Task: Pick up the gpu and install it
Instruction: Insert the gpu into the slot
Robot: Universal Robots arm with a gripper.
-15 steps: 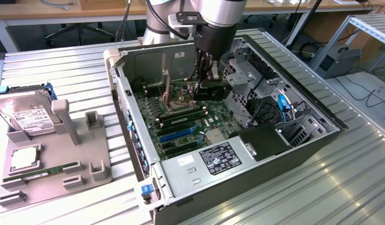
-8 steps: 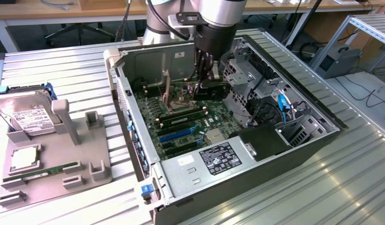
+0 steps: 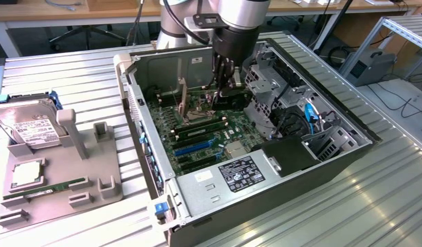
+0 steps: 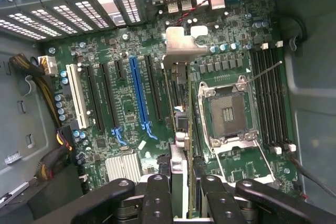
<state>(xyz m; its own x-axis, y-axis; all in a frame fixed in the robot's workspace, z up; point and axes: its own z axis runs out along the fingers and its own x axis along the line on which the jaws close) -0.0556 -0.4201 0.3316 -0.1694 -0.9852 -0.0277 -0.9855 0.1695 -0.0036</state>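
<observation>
My hand [image 4: 181, 192] pinches the gpu [image 4: 178, 103] edge-on above the motherboard [image 4: 126, 108] inside the open computer case [image 3: 334, 170] on the bench [image 3: 60, 72]

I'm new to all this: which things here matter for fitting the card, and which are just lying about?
In the job: gpu, held edge-on in the gripper; motherboard; case.
Lying about: hard drive, memory stick, grey tray.
</observation>
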